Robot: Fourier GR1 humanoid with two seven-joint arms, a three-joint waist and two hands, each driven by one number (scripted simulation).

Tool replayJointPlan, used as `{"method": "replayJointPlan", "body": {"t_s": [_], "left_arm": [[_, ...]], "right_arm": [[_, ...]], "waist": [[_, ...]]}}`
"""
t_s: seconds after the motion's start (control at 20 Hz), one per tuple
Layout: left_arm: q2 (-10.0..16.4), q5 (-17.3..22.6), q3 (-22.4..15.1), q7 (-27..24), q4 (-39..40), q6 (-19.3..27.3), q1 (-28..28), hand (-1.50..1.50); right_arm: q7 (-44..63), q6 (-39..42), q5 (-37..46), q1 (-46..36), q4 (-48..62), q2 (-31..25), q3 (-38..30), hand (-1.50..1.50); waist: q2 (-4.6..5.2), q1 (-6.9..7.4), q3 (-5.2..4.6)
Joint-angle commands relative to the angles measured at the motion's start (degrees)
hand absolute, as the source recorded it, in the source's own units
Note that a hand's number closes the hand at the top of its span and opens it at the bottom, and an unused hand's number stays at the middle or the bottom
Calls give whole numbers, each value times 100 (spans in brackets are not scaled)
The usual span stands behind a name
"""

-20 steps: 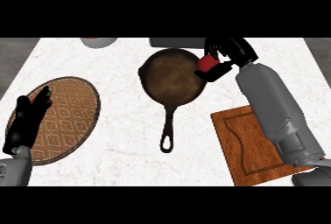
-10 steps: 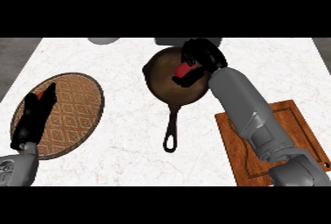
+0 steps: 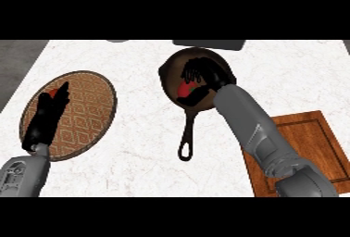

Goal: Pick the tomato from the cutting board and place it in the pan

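The red tomato (image 3: 186, 87) shows inside the dark pan (image 3: 169, 79), low over its left half. My right hand (image 3: 203, 79) is over the pan with its fingers and thumb curled round the tomato, hiding most of it. The pan's handle (image 3: 186, 135) points toward me. The wooden cutting board (image 3: 312, 143) lies at the right, partly hidden by my right forearm, with nothing visible on it. My left hand (image 3: 46, 116) holds a small red thing at its fingertips, over the round patterned mat at the left.
A round brown patterned mat (image 3: 87, 107) lies at the left. Two grey objects (image 3: 209, 43) (image 3: 117, 40) sit cut off at the counter's far edge. The counter's left edge (image 3: 27, 69) runs diagonally beside the mat.
My right hand has carried the tomato leftward from the pan's right rim to over the pan's inside and lower. The left hand has stayed over the mat.
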Motion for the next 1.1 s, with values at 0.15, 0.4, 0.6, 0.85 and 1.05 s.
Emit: {"method": "replayJointPlan", "body": {"t_s": [0.15, 0.4, 0.6, 0.85, 1.05], "left_arm": [[-19, -68, -96, -211, 20, -49, 27, 0], [-141, -134, -179, -168, 232, 7, -189, 0], [-51, -88, -118, -144, 289, -77, -281, 0], [-106, -48, -65, -210, 279, -22, -141, 0], [108, -36, 129, 48, 220, 20, -221, 0]], "right_arm": [[-286, 193, -321, 94, 362, 32, -172, -150], [-428, 149, -658, -74, 416, 33, -402, -150], [-890, -11, -1074, 15, 309, 33, -757, -150], [-1107, -172, -1471, -66, 200, 33, -1102, -150], [-688, -114, -1660, -243, 112, -44, -1332, -150]], "waist": [[47, 211, 3], [83, 342, 4], [72, 297, 10], [19, 145, 5], [-36, -85, 3]]}}
